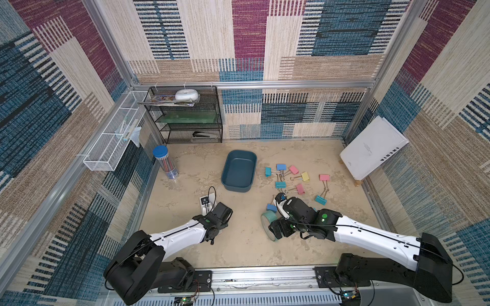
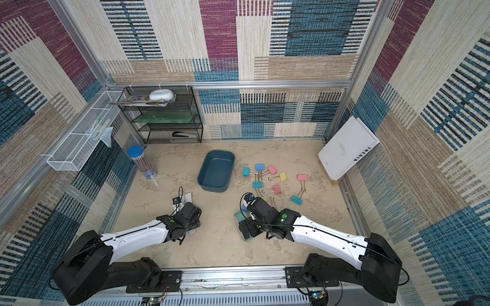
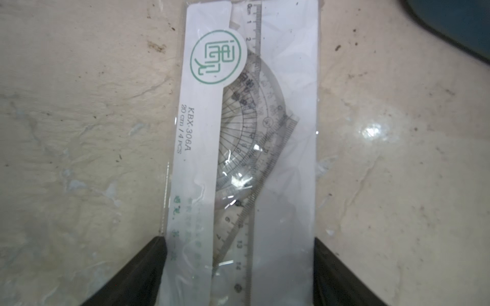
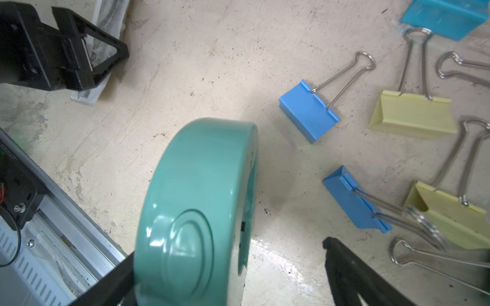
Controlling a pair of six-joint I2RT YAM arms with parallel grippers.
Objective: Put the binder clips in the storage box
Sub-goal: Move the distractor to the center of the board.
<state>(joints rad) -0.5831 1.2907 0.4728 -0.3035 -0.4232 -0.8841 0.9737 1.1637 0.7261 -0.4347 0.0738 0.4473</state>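
Note:
Several binder clips, blue [image 1: 281, 167], teal [image 1: 320, 199], pink [image 1: 324, 177] and yellow [image 1: 305, 176], lie scattered on the table right of the storage box [image 1: 224, 182] [image 2: 201, 182] in both top views. The dark teal box looks empty. In the right wrist view two blue clips [image 4: 309, 115] [image 4: 355, 202] and two yellow ones [image 4: 413, 115] lie just beyond my open right gripper [image 4: 229, 251]. Its jaws stand wide around a mint-green ring [image 4: 196, 212], which rests against one finger. My left gripper [image 3: 240, 243] is open, one finger at each long edge of a flat ruler packet [image 3: 289, 132].
A pencil tube [image 1: 165, 164] stands left of the box. At the back left are a black mesh shelf [image 1: 185, 116] and a white wire basket [image 1: 114, 137]. A white book [image 1: 373, 148] leans on a stand at the right wall. A corner of the box [image 3: 456, 23] shows in the left wrist view.

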